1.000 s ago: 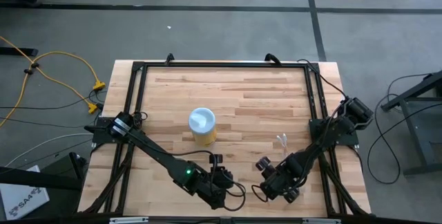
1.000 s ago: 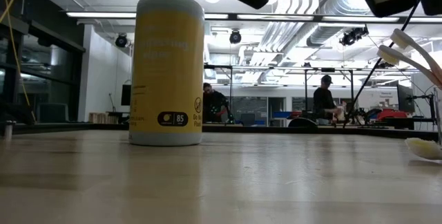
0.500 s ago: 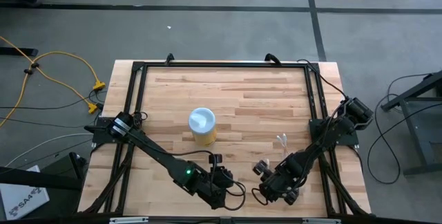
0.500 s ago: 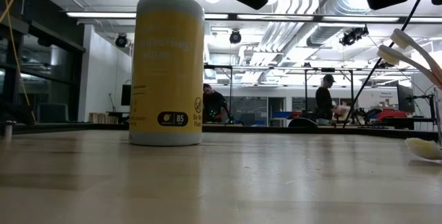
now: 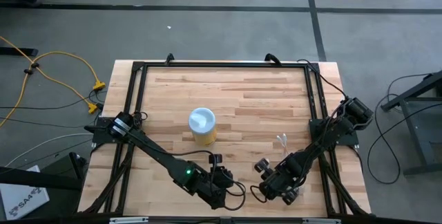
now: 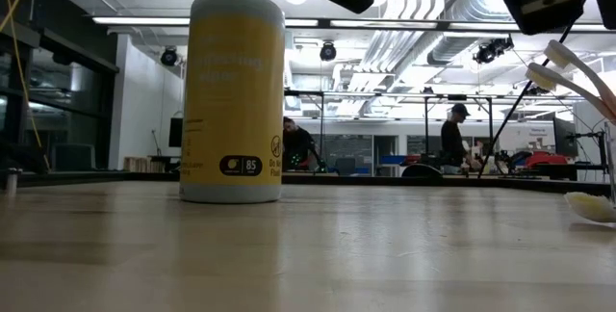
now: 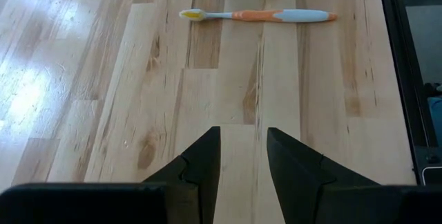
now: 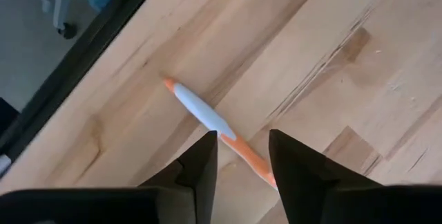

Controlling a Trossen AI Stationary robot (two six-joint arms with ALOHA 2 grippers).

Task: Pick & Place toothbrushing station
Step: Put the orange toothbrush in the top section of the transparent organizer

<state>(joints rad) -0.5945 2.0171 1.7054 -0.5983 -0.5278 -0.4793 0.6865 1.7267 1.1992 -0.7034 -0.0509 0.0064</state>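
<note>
Btwn right gripper [image 8: 242, 156] fingers: toothbrush [image 8: 219, 131], crosswise.

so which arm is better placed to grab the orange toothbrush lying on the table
Right, probably. The right pincer is open directly over the orange toothbrush, its handle running between the fingers. The left pincer is open too, but the brush lies farther ahead of it.

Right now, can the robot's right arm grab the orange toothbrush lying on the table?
Probably yes. The right gripper hangs right over the orange toothbrush, jaws open with the handle between them, and nothing lies in the way on the table.
</note>
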